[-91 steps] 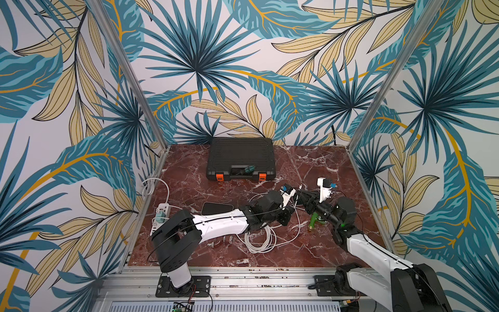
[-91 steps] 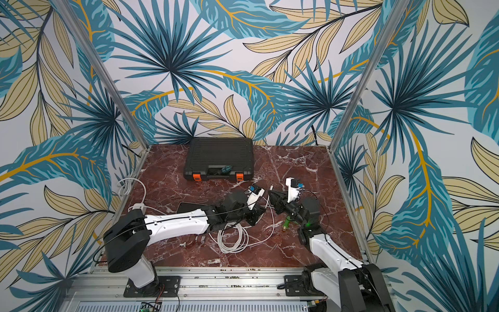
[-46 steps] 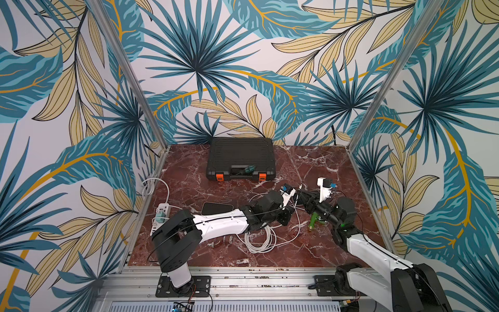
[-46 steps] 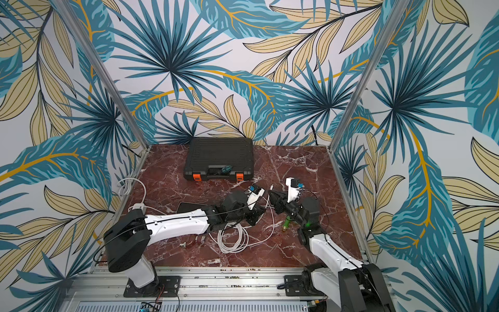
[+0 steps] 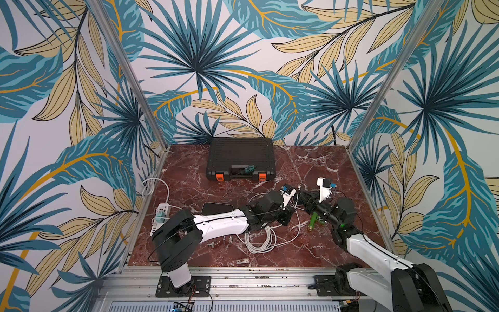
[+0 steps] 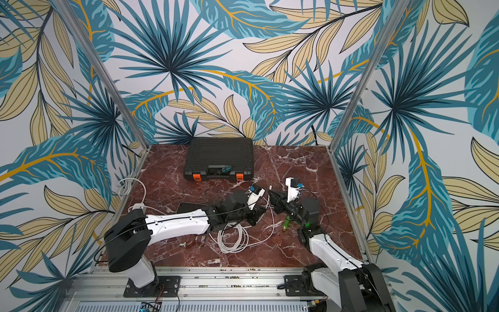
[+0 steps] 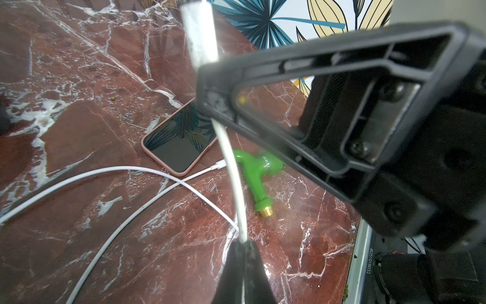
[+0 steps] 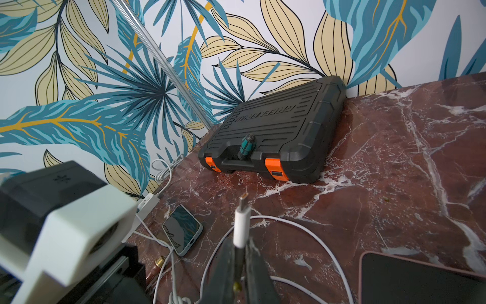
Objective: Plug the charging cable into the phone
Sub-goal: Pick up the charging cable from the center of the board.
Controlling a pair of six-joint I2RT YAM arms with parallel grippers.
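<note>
My right gripper (image 8: pixel 239 246) is shut on the base of the white charging cable's plug (image 8: pixel 241 218), whose metal tip points up and away from the table. Just below, my left gripper (image 7: pixel 243 243) is shut on the same cable (image 7: pixel 231 171). In the left wrist view the right gripper's black fingers (image 7: pixel 289 79) clamp the plug above. A phone in a pink case (image 7: pixel 181 142) lies face up on the marble under both grippers. A second phone in a pale case (image 8: pixel 182 230) lies further left, seen dark in a top view (image 5: pixel 217 208).
A green tap fitting (image 7: pixel 256 171) and another cable end (image 7: pixel 218 165) lie beside the pink phone. The coiled white cable (image 5: pixel 259 237) lies near the front. A black tool case (image 5: pixel 240 159) stands at the back wall. A power strip (image 5: pixel 162 213) sits at the left edge.
</note>
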